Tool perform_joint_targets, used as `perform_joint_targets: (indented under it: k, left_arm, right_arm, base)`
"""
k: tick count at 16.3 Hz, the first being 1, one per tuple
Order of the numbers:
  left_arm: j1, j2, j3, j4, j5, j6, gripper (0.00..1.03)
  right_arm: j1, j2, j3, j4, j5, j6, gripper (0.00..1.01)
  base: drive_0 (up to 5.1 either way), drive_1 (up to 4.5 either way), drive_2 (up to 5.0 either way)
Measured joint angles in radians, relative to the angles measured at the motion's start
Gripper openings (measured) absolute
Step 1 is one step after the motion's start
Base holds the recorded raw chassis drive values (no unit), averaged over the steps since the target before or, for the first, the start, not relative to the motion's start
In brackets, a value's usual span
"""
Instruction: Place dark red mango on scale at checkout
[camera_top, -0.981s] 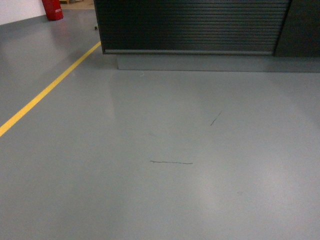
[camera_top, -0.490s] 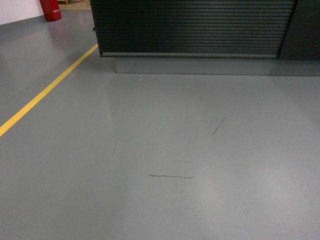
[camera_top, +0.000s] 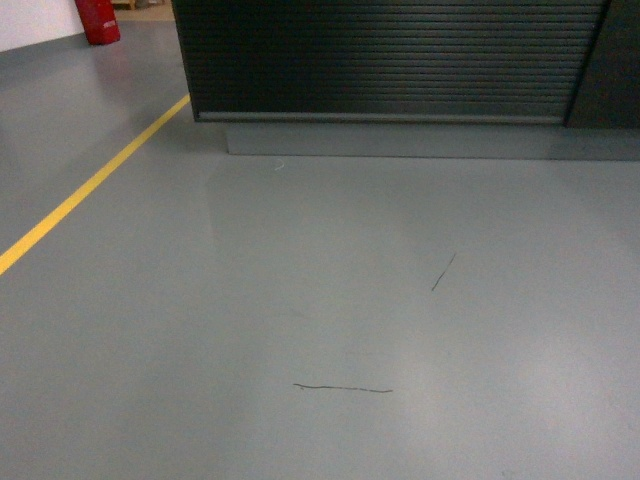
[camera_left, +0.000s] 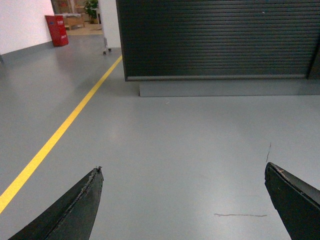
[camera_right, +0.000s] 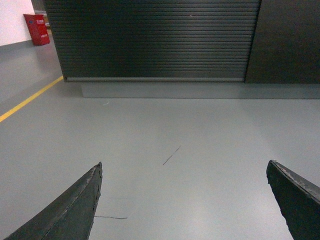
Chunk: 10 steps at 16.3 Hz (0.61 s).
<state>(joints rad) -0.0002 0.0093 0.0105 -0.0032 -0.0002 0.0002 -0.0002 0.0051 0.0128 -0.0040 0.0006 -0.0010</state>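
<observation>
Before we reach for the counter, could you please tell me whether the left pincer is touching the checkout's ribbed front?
Apart. The left wrist view shows the left pincer open and empty, with bare grey floor between its fingertips and the checkout.

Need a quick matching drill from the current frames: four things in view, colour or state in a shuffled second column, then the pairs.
Things:
1. floor line
2. checkout front
3. left claw
4. box at far left

Colour or state:
A. red
B. open, holding nothing
C. yellow
D. dark, ribbed

Pairs: 1-C, 2-D, 3-B, 4-A
</observation>
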Motion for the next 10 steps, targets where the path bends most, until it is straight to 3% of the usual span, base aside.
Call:
perform_joint_targets:
  k: [10]
  left_arm:
    - [0.0,0.0,0.0,0.0,0.0,0.0,0.98]
  right_arm:
    - [0.0,0.0,0.0,-0.001,0.0,0.0,0.98]
  base:
    - [-0.1,2.82,-3.0]
